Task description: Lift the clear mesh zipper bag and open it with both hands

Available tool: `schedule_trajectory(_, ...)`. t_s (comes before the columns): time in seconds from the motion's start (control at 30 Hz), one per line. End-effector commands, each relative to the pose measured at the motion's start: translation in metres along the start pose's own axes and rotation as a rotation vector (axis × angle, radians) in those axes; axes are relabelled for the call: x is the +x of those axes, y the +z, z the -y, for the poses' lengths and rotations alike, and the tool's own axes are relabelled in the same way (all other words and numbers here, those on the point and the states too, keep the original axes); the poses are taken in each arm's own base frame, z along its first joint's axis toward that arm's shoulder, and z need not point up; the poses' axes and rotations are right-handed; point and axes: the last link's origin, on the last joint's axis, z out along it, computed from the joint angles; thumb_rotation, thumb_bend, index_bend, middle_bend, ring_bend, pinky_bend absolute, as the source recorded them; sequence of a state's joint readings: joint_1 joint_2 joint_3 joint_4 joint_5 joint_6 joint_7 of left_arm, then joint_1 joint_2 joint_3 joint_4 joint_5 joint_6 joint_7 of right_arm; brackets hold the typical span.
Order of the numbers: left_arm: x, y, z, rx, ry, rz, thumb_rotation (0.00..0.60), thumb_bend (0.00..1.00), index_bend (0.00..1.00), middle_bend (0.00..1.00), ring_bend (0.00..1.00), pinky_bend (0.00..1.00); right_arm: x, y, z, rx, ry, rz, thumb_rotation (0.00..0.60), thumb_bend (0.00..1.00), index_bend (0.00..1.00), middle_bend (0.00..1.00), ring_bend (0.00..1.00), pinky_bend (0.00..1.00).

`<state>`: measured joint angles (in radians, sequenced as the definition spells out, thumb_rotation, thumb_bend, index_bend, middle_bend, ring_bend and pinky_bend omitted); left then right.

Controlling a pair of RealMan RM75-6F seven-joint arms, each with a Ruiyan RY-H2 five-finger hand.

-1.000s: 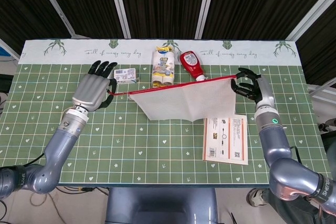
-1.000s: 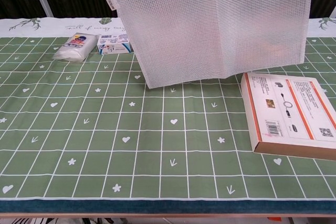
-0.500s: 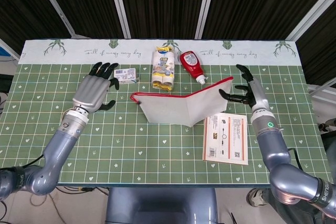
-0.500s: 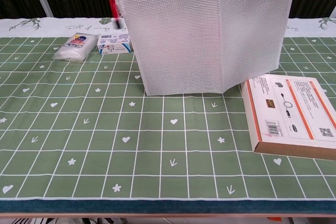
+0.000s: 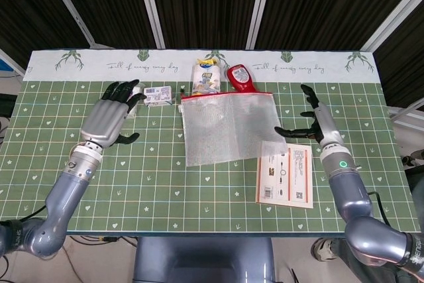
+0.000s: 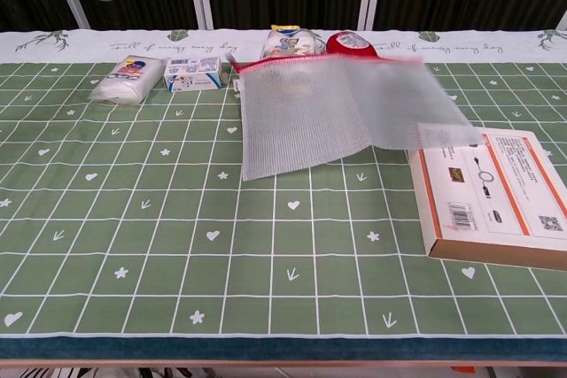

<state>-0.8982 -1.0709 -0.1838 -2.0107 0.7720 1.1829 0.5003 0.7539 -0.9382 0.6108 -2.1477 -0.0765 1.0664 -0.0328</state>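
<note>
The clear mesh zipper bag point(image 5: 228, 127) with its red zipper edge lies flat on the green table, its red top toward the far side. In the chest view the mesh bag point(image 6: 341, 108) looks blurred and its right corner overlaps the flat box. My left hand point(image 5: 106, 118) hovers left of the bag with fingers spread, holding nothing. To the right of the bag, my right hand point(image 5: 313, 122) is open too, fingers apart and clear of the mesh. Part of my left hand shows in the chest view.
A flat white and orange box point(image 5: 285, 175) lies right of the bag. Along the far edge stand a red ketchup bottle point(image 5: 240, 77), a yellow snack pack point(image 5: 206, 75), a small blue-white box point(image 5: 157, 95) and a white pouch point(image 6: 128, 79).
Both hands let go of the bag, which dropped from hanging stretched in the air to lying flat on the table. The hands stayed nearly in place.
</note>
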Motion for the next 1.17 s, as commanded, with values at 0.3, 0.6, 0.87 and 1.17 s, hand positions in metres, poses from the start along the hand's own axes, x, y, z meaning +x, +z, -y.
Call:
schedule_trajectory(0.3,-0.027,-0.073,0.045,0.075,-0.014,-0.035,0.600,0.10,0.11,0.00,0.00,0.00,0.028,-0.037,-0.077,0.062,-0.382,-0.094,0.600,0.12,0.00,0.00,0.00,0.20)
schedule_trajectory(0.6,-0.077,-0.147,0.107,0.186,-0.027,-0.037,0.600,0.07,0.03,0.00,0.00,0.00,0.052,-0.079,-0.162,0.199,-0.666,-0.201,0.600,0.12,0.00,0.00,0.00,0.20)
schedule_trajectory(0.87,-0.090,-0.193,0.150,0.231,0.084,-0.111,0.600,0.06,0.00,0.00,0.00,0.00,0.079,-0.100,-0.205,0.225,-0.730,-0.289,0.600,0.11,0.00,0.00,0.00,0.19)
schedule_trajectory(1.17,-0.089,-0.204,0.162,0.244,0.058,-0.169,0.600,0.06,0.00,0.00,0.00,0.00,0.089,-0.101,-0.220,0.217,-0.699,-0.330,0.600,0.11,0.00,0.00,0.00,0.19)
